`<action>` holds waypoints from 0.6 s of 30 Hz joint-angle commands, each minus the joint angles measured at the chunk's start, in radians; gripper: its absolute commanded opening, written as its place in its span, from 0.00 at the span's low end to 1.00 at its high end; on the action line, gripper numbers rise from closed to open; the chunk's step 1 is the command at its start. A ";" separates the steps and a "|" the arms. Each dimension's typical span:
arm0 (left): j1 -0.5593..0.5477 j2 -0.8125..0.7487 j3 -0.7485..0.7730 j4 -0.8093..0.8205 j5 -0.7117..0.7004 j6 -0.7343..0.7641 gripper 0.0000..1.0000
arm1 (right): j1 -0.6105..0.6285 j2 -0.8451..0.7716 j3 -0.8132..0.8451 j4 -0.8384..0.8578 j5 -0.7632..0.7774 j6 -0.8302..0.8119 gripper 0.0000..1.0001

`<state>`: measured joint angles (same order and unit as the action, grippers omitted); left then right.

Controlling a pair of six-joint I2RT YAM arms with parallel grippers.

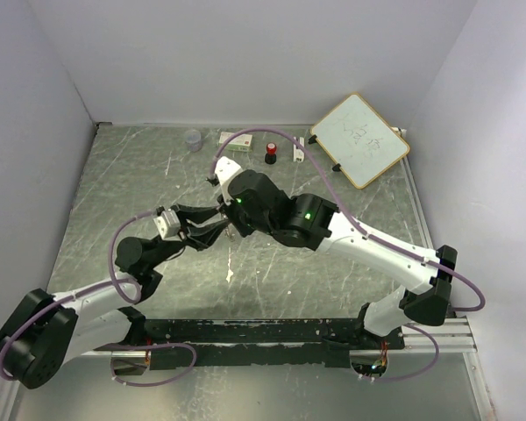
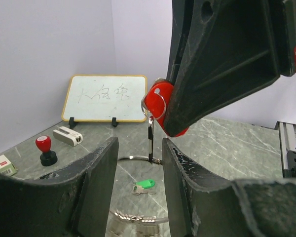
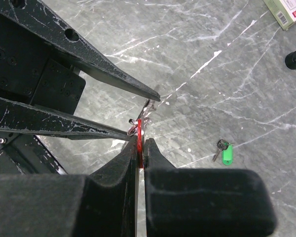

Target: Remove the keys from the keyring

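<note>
My right gripper (image 3: 139,143) is shut on the red head of the red key (image 3: 139,129), holding it edge-on above the table. In the left wrist view the red key (image 2: 157,101) hangs with a thin silver loop through its hole. The keyring (image 2: 138,159) spans the gap between my left gripper's fingers (image 2: 93,187), and the left gripper (image 2: 139,146) grips it across its width. It also shows in the right wrist view (image 3: 146,114). The green key (image 2: 146,184) lies loose on the table below; it also shows in the right wrist view (image 3: 227,154). Both grippers meet mid-table, the left gripper (image 1: 212,221) beside the right gripper (image 1: 231,224).
A small whiteboard (image 1: 359,139) leans at the back right. A black knob with a red top (image 1: 270,154), a clear cup (image 1: 193,139) and small boxes (image 1: 237,140) stand along the back edge. A metal rail (image 1: 272,331) runs along the near edge.
</note>
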<state>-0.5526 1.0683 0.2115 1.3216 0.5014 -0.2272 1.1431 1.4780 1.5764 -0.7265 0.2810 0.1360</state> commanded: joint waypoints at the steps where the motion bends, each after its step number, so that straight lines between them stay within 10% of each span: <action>1: -0.006 -0.025 -0.032 0.035 -0.027 -0.009 0.52 | 0.004 0.005 0.013 0.022 -0.004 -0.014 0.00; 18: -0.006 -0.013 -0.057 0.092 -0.118 -0.016 0.68 | 0.005 0.034 0.025 0.031 -0.023 -0.018 0.00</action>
<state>-0.5526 1.0443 0.1665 1.3304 0.4175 -0.2291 1.1431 1.5024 1.5764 -0.7219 0.2768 0.1291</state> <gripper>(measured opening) 0.695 0.025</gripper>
